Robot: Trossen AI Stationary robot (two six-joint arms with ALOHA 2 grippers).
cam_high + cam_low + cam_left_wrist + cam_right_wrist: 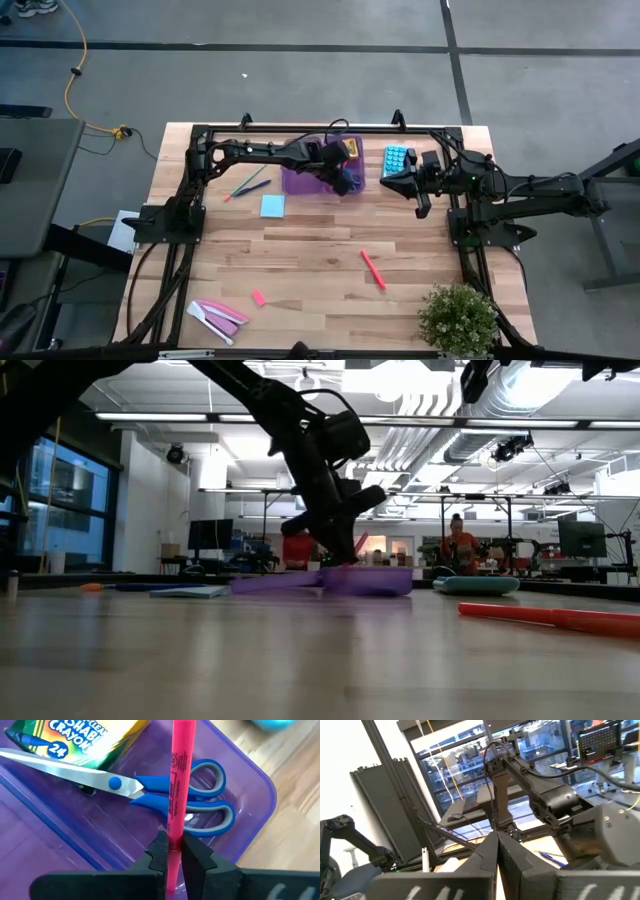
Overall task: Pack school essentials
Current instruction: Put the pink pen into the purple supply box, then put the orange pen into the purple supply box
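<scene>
A purple tray (pixel 300 180) sits at the table's far middle. In it lie blue-handled scissors (pixel 165 787) and a yellow crayon box (pixel 75 740). My left gripper (pixel 346 182) hovers over the tray's right end, shut on a pink marker (pixel 179 775). My right gripper (pixel 420 196) waits shut and level, right of the tray. A second pink marker (pixel 373 268), a pink eraser (pixel 258 297), a light-blue notepad (pixel 272 206) and green and blue pencils (pixel 248 185) lie on the table. My left gripper pinches the pink marker between its two fingers near one end (pixel 174 834). The fingers slant down toward the table's right, and the marker lies crosswise to them, sticking out on both sides. It hangs over the scissors in the tray; whether its far end touches anything is out of frame.
A light-blue calculator (pixel 397 158) lies just right of the tray, between the two grippers. Flat pink-and-white pieces (pixel 215 315) lie at the near left, and a potted plant (pixel 458 318) stands at the near right. Bare wood (pixel 320 250) stretches across the middle.
</scene>
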